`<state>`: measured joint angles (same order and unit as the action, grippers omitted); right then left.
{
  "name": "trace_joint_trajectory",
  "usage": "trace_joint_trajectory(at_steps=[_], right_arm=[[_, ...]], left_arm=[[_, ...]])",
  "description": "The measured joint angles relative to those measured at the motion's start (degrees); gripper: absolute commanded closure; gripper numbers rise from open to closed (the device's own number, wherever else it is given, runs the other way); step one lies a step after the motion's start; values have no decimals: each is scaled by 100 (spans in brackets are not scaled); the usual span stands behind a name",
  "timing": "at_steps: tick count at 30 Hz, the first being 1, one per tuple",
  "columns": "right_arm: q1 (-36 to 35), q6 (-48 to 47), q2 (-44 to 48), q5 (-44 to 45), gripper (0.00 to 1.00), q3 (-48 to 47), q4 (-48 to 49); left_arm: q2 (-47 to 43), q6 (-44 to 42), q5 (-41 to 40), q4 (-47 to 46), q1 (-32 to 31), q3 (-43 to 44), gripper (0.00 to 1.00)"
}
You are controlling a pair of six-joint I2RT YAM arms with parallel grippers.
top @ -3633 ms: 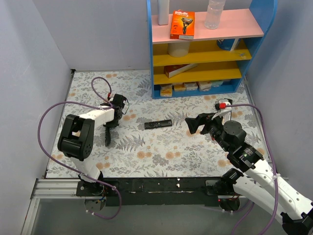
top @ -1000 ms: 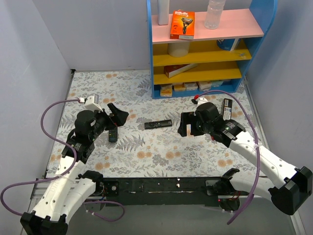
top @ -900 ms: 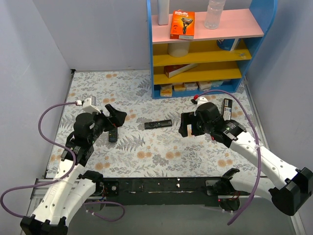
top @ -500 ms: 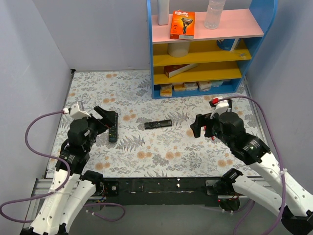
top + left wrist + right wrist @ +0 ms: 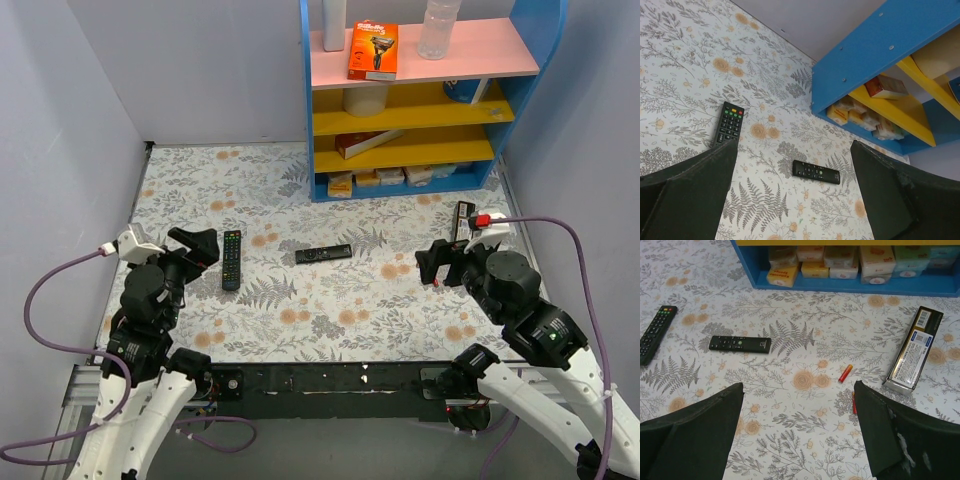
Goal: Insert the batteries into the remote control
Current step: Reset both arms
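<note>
The remote control point(image 5: 231, 259), long and black with red and green buttons at its far end, lies flat on the floral table; it also shows in the left wrist view point(image 5: 730, 124) and the right wrist view point(image 5: 657, 332). One red battery point(image 5: 845, 373) lies on the table left of a battery box point(image 5: 914, 350). A second red battery point(image 5: 854, 403) peeks out beside my right finger. My left gripper point(image 5: 195, 245) point(image 5: 793, 147) hangs open and empty, left of the remote control. My right gripper point(image 5: 440, 262) point(image 5: 797, 387) is open and empty, above and short of the batteries.
A slimmer plain black remote point(image 5: 323, 253) point(image 5: 816, 172) point(image 5: 740, 344) lies mid-table. The battery box point(image 5: 464, 218) lies at the right. A blue shelf unit point(image 5: 400, 100) with small boxes in its bottom tier stands at the back. Walls close in left and right.
The left gripper has risen, moving left off the remote control, the right gripper moving right. The left gripper has opened; the right stays open. The remotes have not moved.
</note>
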<state>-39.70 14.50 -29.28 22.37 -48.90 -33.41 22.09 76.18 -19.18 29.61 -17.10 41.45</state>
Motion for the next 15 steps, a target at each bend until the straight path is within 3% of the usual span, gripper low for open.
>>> trace_joint_trajectory(at_steps=[15], right_arm=[[0, -293, 798, 157, 2, 0, -297]], left_arm=[[-824, 586, -175, 431, 0, -48, 2]])
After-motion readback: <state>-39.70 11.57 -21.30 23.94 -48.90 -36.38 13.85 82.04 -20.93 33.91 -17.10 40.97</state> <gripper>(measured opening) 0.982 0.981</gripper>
